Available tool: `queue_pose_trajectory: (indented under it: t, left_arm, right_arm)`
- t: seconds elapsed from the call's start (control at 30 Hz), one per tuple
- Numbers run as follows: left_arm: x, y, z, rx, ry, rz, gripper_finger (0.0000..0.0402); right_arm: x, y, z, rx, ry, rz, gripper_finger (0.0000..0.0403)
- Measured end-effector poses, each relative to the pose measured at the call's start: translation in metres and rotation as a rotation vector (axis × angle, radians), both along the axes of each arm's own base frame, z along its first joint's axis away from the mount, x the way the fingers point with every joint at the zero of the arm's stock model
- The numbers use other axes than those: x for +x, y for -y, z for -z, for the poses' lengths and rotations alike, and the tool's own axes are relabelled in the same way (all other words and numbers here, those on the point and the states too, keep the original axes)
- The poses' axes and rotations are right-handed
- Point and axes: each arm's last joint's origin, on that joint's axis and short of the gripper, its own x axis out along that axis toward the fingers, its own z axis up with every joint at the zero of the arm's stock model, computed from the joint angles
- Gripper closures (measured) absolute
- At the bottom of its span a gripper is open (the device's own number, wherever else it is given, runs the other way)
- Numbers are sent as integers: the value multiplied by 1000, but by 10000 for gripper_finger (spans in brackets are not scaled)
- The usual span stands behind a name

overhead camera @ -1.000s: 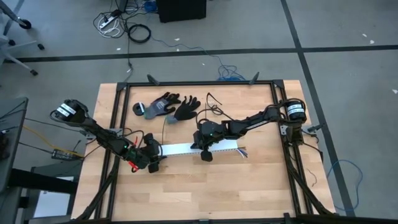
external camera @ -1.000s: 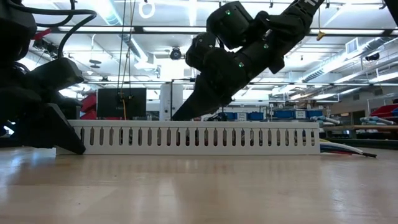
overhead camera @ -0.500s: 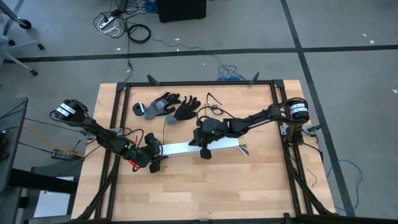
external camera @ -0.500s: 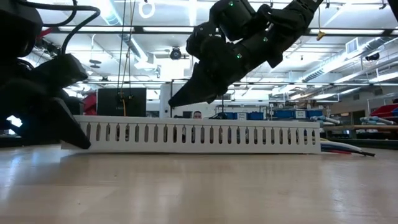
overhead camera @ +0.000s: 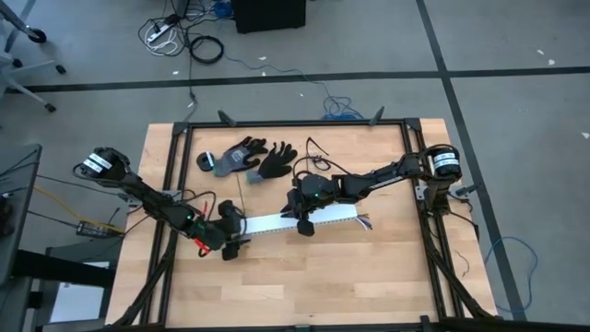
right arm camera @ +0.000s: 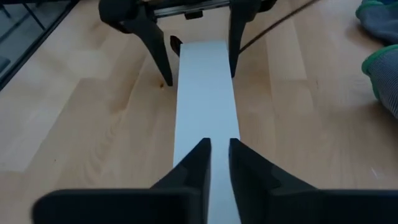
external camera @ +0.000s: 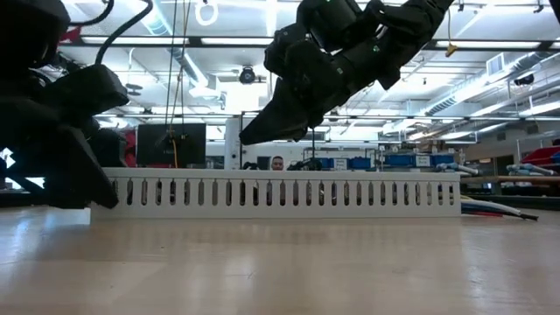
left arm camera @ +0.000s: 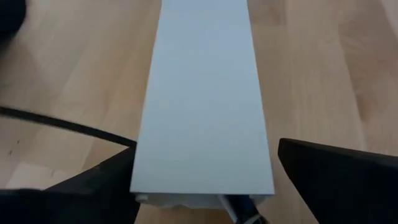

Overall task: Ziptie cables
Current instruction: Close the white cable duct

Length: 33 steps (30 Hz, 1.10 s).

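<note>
Poking cables (overhead camera: 367,222), beyond right end effector (overhead camera: 304,225)

Table centre is blocked by white slotted duct (overhead camera: 300,221); its left end is straddled by left gripper (overhead camera: 230,231), mid-top by right gripper (overhead camera: 304,224). Gloves (overhead camera: 247,159) sit behind. Front of table (overhead camera: 304,286) left free.

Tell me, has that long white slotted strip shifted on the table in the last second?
Yes. In the low view the white slotted strip has slid slightly rightward: the cables at its right end have moved along with it.
</note>
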Motion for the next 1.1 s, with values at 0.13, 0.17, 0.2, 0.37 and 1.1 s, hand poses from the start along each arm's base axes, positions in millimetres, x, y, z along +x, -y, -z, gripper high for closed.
queue_pose_trajectory:
  t: [0.13,0.17,0.2,0.37,1.1]
  left_arm:
    - [7,3,-9,85,-78,21,57]
    - [8,4,-11,116,-96,33,57]
    - [10,5,-15,141,-113,40,57]
    - [23,8,-41,229,-233,33,57]
    - [-17,21,-173,117,-86,12,77]
  right_arm:
    - [1,0,-1,19,8,10,312]
    - [1,0,-1,24,11,13,300]
    - [1,0,-1,24,12,13,288]
    - [1,1,-5,14,39,17,233]
    - [-70,-38,-84,44,-138,-3,249]
